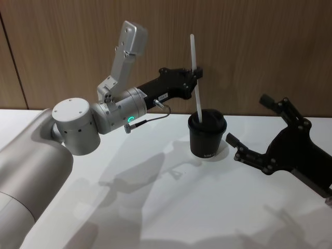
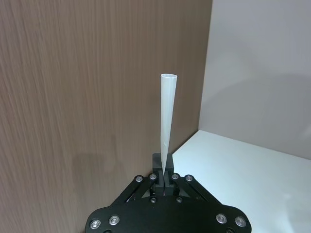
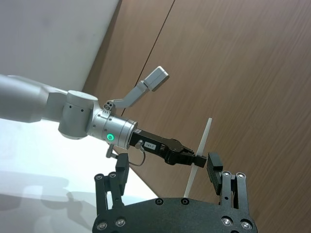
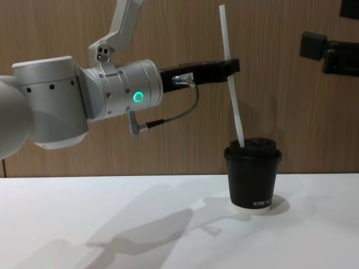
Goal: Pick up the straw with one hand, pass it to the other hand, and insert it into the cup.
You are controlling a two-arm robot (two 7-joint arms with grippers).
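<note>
Wood-grain panelling (image 1: 249, 46) backs a white table (image 1: 166, 207). Above that table the left gripper (image 1: 197, 74) reaches out level from its silver wrist (image 4: 126, 89), where a green ring light (image 4: 138, 97) glows and a grey cable (image 4: 171, 119) loops underneath. Its fingers are clamped on the straw (image 4: 232, 84) at mid-length. From the grip the straw slants down, and its lower end sits in the domed lid of the cup (image 4: 253, 176), which stands upright on the table directly below the fingertips. To the right of the cup the right gripper (image 1: 254, 127) hangs with its fingers spread wide, holding nothing, apart from the cup and the straw.
</note>
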